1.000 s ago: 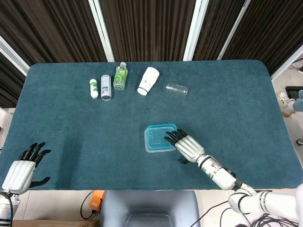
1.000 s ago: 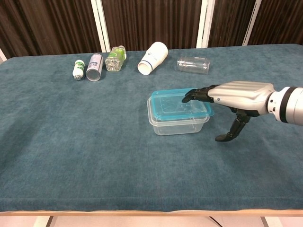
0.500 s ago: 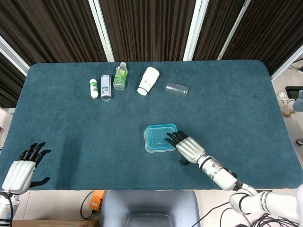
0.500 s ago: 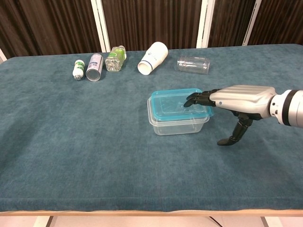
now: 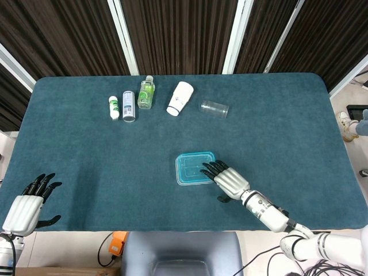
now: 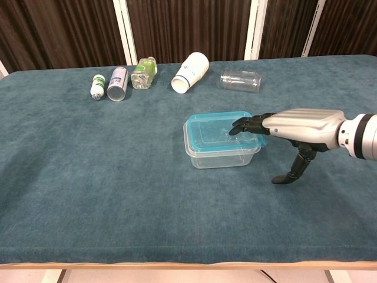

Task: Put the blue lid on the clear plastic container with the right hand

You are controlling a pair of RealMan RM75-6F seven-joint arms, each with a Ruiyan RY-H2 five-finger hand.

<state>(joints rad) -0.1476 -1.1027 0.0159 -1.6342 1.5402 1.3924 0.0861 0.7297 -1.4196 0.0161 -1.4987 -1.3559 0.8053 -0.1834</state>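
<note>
The blue lid (image 6: pixel 221 126) sits on the clear plastic container (image 6: pixel 222 154), under the right hand (image 6: pixel 300 125)'s flat, empty fingers (image 6: pixel 246 124).

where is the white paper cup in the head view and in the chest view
Head view: the white paper cup lies on its side in the row at the table's far edge, a little left of centre.
Chest view: the same cup lies near the top, centre.
Shared landmark: the clear jar lying just right of it.

left hand (image 5: pixel 26 208) — flat, fingers spread | right hand (image 6: pixel 297 126) — fingers extended level, thumb hanging down
</note>
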